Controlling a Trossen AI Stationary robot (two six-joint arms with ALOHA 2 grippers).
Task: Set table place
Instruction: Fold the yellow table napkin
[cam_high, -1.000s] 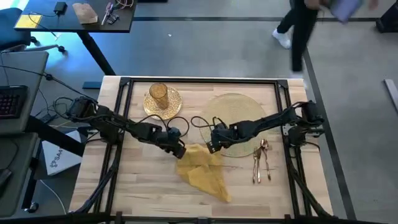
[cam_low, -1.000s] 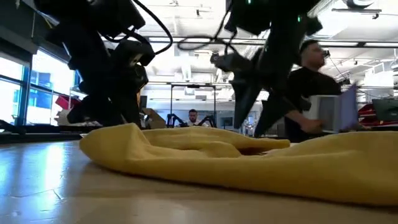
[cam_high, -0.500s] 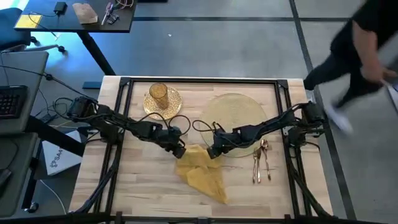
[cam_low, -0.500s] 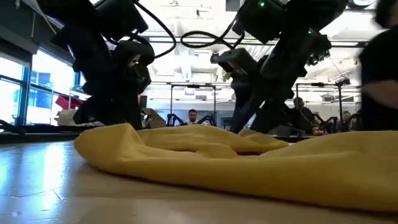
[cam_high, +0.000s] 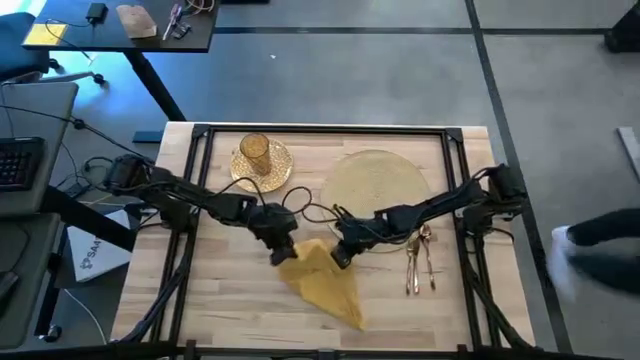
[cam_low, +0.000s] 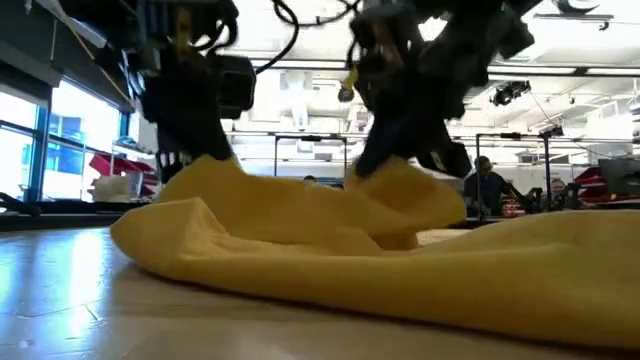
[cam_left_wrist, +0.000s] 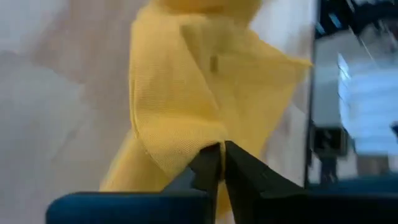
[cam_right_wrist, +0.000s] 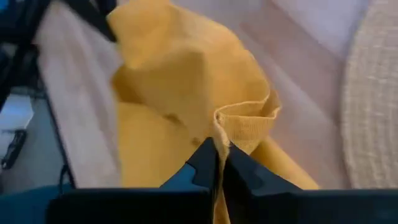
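Fingers of both grippers — left (cam_high: 281, 253); right (cam_high: 340, 258) — pinch the napkin (cam_high: 325, 285).

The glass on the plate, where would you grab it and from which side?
Grip the glass around its ribbed wall, near mid-height, coming in level from the left arm's side. It stands upright on the plate at the table's far left, with open space around it, and the left arm is the nearer one. Both grippers, left and right, are shut on the napkin now.

Table (cam_high: 230, 300): placemat (cam_high: 378, 180), plate (cam_high: 262, 165), cutlery (cam_high: 420, 262) (napkin (cam_high: 325, 285) too).
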